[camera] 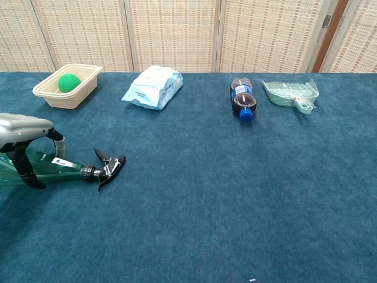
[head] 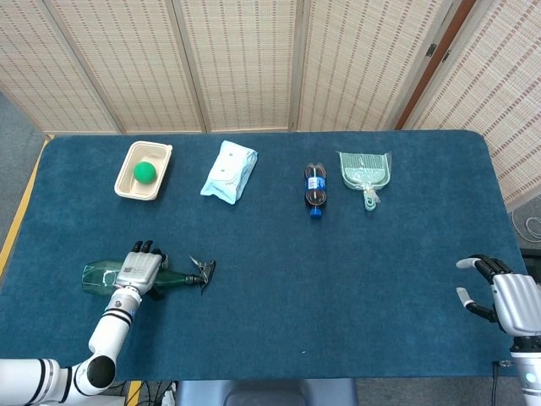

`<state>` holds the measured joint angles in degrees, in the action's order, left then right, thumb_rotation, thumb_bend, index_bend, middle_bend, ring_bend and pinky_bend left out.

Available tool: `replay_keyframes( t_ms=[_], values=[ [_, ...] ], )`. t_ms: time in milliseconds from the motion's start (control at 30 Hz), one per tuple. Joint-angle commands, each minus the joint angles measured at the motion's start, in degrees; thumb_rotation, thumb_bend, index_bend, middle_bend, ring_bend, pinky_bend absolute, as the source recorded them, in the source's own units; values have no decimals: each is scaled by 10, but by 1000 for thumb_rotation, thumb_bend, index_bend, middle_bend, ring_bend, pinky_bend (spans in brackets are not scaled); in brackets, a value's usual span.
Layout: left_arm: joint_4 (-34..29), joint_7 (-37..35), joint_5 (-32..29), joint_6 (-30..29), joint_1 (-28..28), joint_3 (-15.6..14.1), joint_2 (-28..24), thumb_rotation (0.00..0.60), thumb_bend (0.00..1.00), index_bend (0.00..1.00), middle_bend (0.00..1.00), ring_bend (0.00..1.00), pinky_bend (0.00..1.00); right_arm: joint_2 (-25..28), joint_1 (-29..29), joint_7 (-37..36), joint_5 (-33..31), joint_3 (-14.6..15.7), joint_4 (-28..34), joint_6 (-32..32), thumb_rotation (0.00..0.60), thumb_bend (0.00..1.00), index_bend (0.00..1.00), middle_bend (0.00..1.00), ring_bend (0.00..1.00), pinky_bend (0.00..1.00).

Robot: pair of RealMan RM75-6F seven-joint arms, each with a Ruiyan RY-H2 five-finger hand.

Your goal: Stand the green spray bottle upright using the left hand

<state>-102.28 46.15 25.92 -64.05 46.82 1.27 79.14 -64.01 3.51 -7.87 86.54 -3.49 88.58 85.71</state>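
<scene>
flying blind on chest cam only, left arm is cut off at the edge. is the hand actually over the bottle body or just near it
Observer: Head view shows the left hand lying across the body of the green spray bottle, which lies on its side.
Operator: how much bottle sticks out behind the hand
Observer: The base end shows clear of the hand on the far side from the black trigger head.
Operator: where's my right hand, not in my view at all
Observer: The right hand is by the table's right edge, fingers apart, holding nothing.
</scene>
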Motion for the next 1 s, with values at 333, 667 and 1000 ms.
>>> replay_keyframes(
  t_ms=[333,667,1000],
  values=[
    [11,5,11,-14,-3,-6,11,600,0,506,387,209,0,-3,-1,-2,-1,1,-4,-3,600,241,417,405,380,806],
    [13,0,12,-15,-8,-5,12,600,0,562,437,353,0,-6,0,-3,-1,2,-6,-5,600,241,417,405,380,807],
    [8,-26,32,-15,-18,3,5,600,0,614,474,409,0,-8,-1,-4,-1,2,-7,-6,600,241,417,405,380,806]
  ],
)
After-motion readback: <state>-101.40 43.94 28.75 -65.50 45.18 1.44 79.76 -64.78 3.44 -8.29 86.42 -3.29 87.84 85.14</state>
